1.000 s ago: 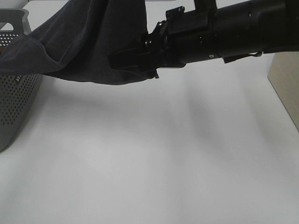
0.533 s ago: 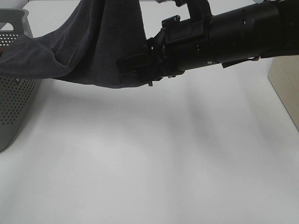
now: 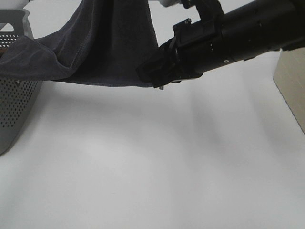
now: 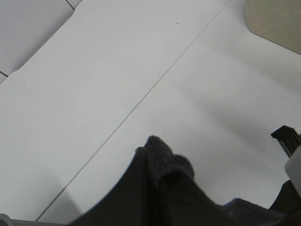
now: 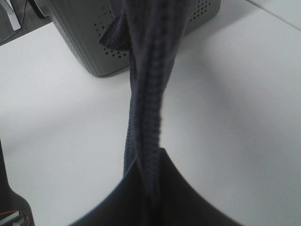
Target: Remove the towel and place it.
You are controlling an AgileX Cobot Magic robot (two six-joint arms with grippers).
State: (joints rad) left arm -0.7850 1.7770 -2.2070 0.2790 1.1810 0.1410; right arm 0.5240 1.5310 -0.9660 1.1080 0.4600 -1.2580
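Observation:
The dark charcoal towel (image 3: 105,43) hangs spread in the air, from the grey perforated basket (image 3: 14,105) at the left to my right gripper (image 3: 151,76). One end hangs in front of the basket. My right gripper is shut on the towel's lower right corner. In the right wrist view the hemmed edge (image 5: 148,94) runs taut from the gripper (image 5: 149,193) toward the basket (image 5: 89,42). My left gripper (image 4: 162,172) is shut on a bunched fold of towel (image 4: 164,157). It is out of frame in the high view.
The white table (image 3: 152,167) lies below the towel. A light wooden box (image 3: 291,86) stands at the right edge and also shows in the left wrist view (image 4: 277,19). The black right arm (image 3: 248,33) spans the upper right.
My right gripper has moved right and slightly up with the towel's corner. The towel's lower edge is pulled straighter and flatter than before.

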